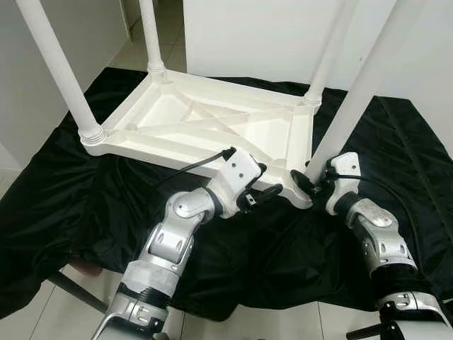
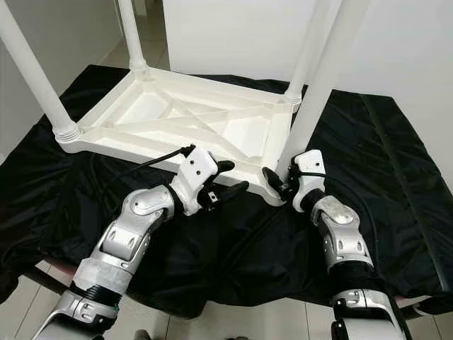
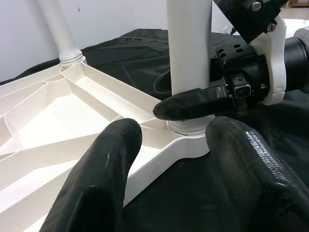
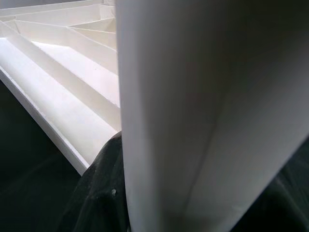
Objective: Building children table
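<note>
Right gripper [image 1: 308,178] is closed around the bottom of the near right leg [image 1: 354,106], right where that leg goes into the corner of the table top [image 1: 212,124]. One black finger [image 3: 186,105] wraps the front of the leg just above its socket. Left gripper [image 1: 263,190] sits just beside that same corner with its fingers spread apart and nothing between them, near the table top's front edge.

The table top lies upside down on a black cloth [image 1: 85,205] with its ribs showing. The near left leg [image 1: 60,67], the far left leg [image 1: 150,35] and the far right leg [image 1: 327,53] stand up in their corners. So all four legs look to be in place. I think the job is nearly done. What seems left is to make this last leg tight, and then turn the table onto its feet.
</note>
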You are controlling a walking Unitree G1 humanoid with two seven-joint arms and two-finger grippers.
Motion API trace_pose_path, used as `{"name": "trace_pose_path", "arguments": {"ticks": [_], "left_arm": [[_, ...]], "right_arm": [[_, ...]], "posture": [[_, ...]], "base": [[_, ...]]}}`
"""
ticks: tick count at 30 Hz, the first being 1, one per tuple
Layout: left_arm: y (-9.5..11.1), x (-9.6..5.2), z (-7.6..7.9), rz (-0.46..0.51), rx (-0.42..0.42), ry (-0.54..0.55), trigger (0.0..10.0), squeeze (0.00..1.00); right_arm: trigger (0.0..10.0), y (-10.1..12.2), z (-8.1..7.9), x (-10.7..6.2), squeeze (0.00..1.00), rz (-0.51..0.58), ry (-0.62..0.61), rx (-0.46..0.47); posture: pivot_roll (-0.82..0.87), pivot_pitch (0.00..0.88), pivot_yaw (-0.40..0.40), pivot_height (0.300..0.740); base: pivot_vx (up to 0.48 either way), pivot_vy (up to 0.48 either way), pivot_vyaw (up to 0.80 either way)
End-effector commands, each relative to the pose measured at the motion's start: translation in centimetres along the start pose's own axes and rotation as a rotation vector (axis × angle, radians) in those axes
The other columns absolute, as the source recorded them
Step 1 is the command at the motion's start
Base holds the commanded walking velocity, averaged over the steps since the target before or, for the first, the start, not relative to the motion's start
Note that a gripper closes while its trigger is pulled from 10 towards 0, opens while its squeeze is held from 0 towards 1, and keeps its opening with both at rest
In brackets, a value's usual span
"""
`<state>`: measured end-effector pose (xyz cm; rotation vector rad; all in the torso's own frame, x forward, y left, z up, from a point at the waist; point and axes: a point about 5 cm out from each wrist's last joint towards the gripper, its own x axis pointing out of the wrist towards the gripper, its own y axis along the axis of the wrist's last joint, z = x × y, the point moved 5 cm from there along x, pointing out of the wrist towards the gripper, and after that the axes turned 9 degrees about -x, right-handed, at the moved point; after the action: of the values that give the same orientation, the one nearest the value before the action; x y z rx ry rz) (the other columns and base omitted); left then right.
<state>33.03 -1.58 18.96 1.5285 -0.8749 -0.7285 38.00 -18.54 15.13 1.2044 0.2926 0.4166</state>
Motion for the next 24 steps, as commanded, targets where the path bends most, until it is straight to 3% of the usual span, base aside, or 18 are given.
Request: {"name": "trace_pose_path", "arguments": {"ticks": [1,2,5,7,14,15,16,18,19,20,24], "left_arm": [[0.0,-0.1,-0.8,0.007,-0.001,0.093,10.0,0.00],[0.0,-0.1,-0.8,0.007,-0.001,0.091,10.0,0.00],[0.0,-0.1,-0.7,0.006,-0.001,0.090,10.0,0.00],[-0.1,-0.1,-0.7,0.005,0.000,0.087,10.0,0.00],[-0.1,-0.1,-0.6,0.004,-0.001,0.080,10.0,0.00],[-0.1,0.0,-0.5,0.004,0.000,0.077,10.0,0.00],[-0.1,0.0,-0.5,0.004,0.000,0.077,10.0,0.00],[-0.1,0.1,-0.4,0.003,0.000,0.070,10.0,0.00],[-0.1,0.1,-0.4,0.003,0.000,0.070,10.0,0.00],[-0.1,0.2,-0.3,0.002,0.000,0.062,10.0,0.00],[-0.2,0.2,-0.2,0.001,-0.001,0.059,10.0,0.00]], "right_arm": [[1.5,-1.6,-0.5,-0.3,0.00,-0.058,0.009,0.011],[10.0,-1.5,-0.3,-0.4,0.00,-0.051,-0.023,0.030],[10.0,-1.5,0.0,-0.4,0.00,-0.053,-0.062,0.036],[10.0,-1.3,0.8,-0.6,0.00,-0.060,-0.203,0.063],[10.0,-1.2,1.6,-1.1,0.00,-0.076,-0.418,0.085],[10.0,-1.4,1.9,-1.3,0.00,-0.086,-0.498,0.124],[10.0,-1.4,1.9,-1.3,0.00,-0.086,-0.498,0.124],[10.0,-1.9,2.1,-1.6,0.00,-0.111,-0.659,0.199],[10.0,-1.9,2.1,-1.6,0.00,-0.111,-0.659,0.199],[10.0,-1.9,1.6,-1.6,0.00,-0.130,-0.807,0.232],[10.0,-1.3,0.7,-1.1,0.00,-0.129,-0.865,0.247]], "posture": [[0.00,0.067,-0.032,0.740],[0.00,0.065,-0.032,0.740],[0.00,0.064,-0.030,0.740],[0.00,0.060,-0.029,0.740],[0.00,0.057,-0.023,0.740],[-0.01,0.056,-0.022,0.740],[-0.01,0.056,-0.022,0.740],[-0.01,0.051,-0.018,0.740],[-0.01,0.051,-0.018,0.740],[-0.01,0.049,-0.018,0.740],[-0.01,0.046,-0.023,0.740]], "base": [[0.000,0.000,0.00],[0.000,0.000,0.00],[0.000,0.000,0.00],[0.000,0.000,0.00],[0.000,0.000,0.00],[0.000,0.000,0.00],[0.000,0.000,0.00],[0.000,0.000,0.00],[0.000,0.000,0.00],[0.000,0.000,0.00],[0.000,0.000,0.00]]}}
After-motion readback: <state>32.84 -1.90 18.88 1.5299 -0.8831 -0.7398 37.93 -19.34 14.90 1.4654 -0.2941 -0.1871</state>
